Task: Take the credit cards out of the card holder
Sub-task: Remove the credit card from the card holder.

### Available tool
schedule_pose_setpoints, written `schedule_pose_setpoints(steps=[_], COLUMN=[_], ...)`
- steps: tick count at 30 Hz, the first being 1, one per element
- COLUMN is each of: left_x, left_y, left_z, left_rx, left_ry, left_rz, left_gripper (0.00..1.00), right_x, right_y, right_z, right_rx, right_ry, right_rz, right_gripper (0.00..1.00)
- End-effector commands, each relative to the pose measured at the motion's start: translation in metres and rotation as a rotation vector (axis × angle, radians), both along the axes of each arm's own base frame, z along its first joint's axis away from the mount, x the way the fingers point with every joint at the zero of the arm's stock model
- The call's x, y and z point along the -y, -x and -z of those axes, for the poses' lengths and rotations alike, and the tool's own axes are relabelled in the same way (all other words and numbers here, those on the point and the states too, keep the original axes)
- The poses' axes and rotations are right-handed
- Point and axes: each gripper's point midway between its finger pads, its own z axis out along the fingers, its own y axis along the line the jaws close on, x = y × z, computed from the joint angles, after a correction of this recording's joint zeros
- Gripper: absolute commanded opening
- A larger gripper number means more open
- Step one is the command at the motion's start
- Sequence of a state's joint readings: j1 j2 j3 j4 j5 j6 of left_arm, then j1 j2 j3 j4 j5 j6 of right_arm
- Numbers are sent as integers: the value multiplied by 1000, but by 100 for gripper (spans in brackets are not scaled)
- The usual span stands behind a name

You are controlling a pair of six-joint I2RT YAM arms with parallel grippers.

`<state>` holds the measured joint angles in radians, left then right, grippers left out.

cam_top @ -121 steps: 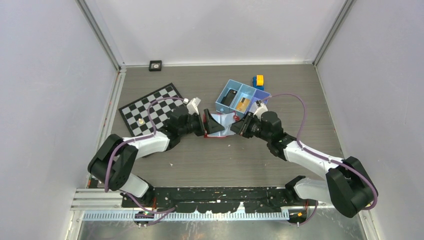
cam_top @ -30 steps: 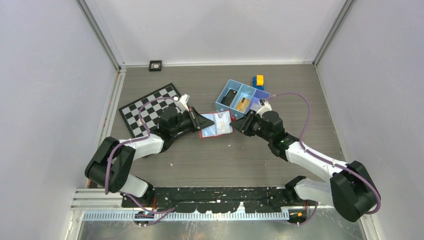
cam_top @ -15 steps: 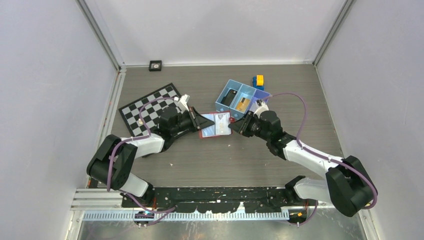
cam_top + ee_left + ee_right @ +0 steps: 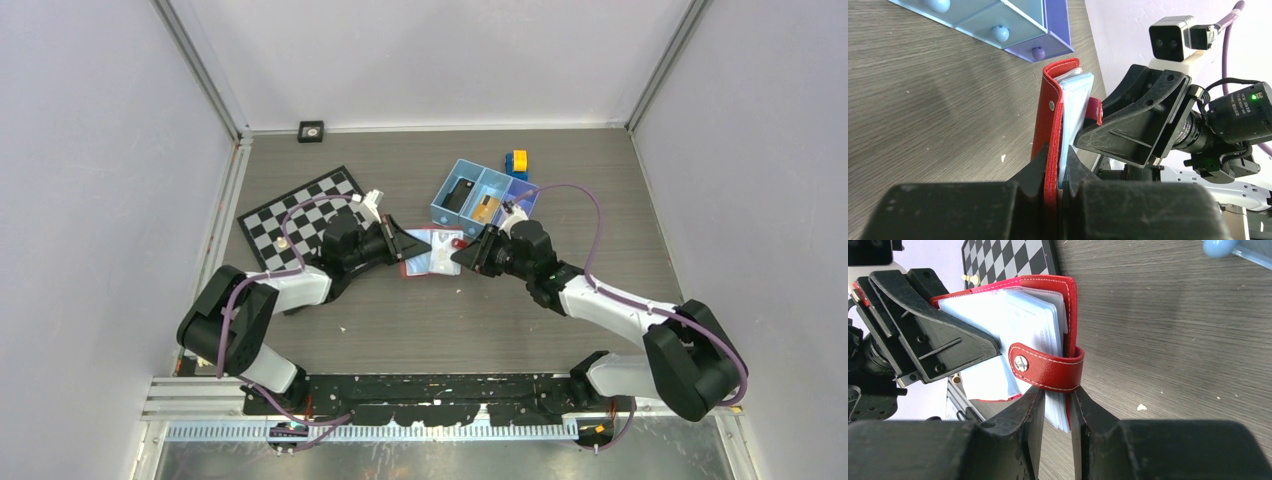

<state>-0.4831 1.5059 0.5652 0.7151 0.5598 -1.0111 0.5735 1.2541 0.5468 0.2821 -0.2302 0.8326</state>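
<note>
The card holder point(image 4: 437, 258), a red wallet with pale blue sleeves, hangs above the table between both arms. My left gripper point(image 4: 418, 243) is shut on its left red cover point(image 4: 1048, 120), pinched at the fingertips point(image 4: 1058, 150). My right gripper point(image 4: 460, 256) has its jaws part open round the other cover and the sleeve bundle point(image 4: 1055, 392), just under the snap tab point(image 4: 1048, 371). The sleeves point(image 4: 1018, 315) fan open; I cannot tell whether credit cards sit in them. An orange-gold card point(image 4: 486, 208) lies in the blue tray's middle compartment.
The blue three-compartment tray point(image 4: 437, 208) stands just behind the wallet, with a dark item point(image 4: 460, 192) in its left compartment. A yellow and blue block point(image 4: 517, 162) sits behind the tray. A checkerboard point(image 4: 300, 215) lies at the left, under the left arm.
The right gripper has stayed at the wallet's right edge. The wallet, spread flat a second ago, is still spread about as wide between the two grippers. The left gripper has closed on the wallet.
</note>
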Motion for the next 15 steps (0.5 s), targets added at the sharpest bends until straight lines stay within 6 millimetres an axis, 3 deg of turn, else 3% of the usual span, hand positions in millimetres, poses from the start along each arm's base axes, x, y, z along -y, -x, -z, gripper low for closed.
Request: schedule_pose_setpoints(steps=[1, 8, 15], left_x=[21, 22, 11], left_y=[7, 7, 1], left_z=[-37, -32, -33], left_rx=[108, 87, 77], left_ry=[80, 65, 77], left_rz=[101, 100, 54], left_gripper=[0, 0, 0], right_x=[-16, -18, -10], right_y=[-5, -1, 2], right_z=[-30, -37, -52], right_rx=[79, 104, 153], right_ry=[-49, -68, -110], right_rz=[-47, -63, -32], right_gripper=[30, 30, 56])
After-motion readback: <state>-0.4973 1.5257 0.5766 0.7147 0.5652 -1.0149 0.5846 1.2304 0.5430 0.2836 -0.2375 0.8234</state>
